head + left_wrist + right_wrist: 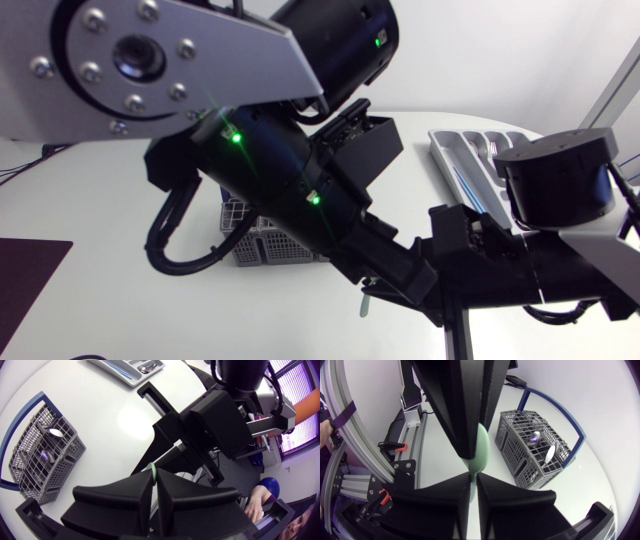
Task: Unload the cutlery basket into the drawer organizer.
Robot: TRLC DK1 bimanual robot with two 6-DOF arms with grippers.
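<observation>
The left gripper (154, 477) and the right gripper (473, 480) meet tip to tip. Each pinches one end of a pale green flat plastic utensil (480, 450), which is mostly hidden, so its kind is unclear. Beyond both, on the white tabletop (110, 420), stands the grey mesh cutlery basket with a blue handle (520, 460), holding spoons. Farther, past the right gripper, lies the grey drawer organizer tray (131, 380), partly cut off.

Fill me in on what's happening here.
Both arms meet above the table beside the cutlery basket. The left gripper and the right gripper each appear to pinch the same pale green utensil, as in a handover. Spoons sit in the basket, and the drawer organizer holds some cutlery.
</observation>
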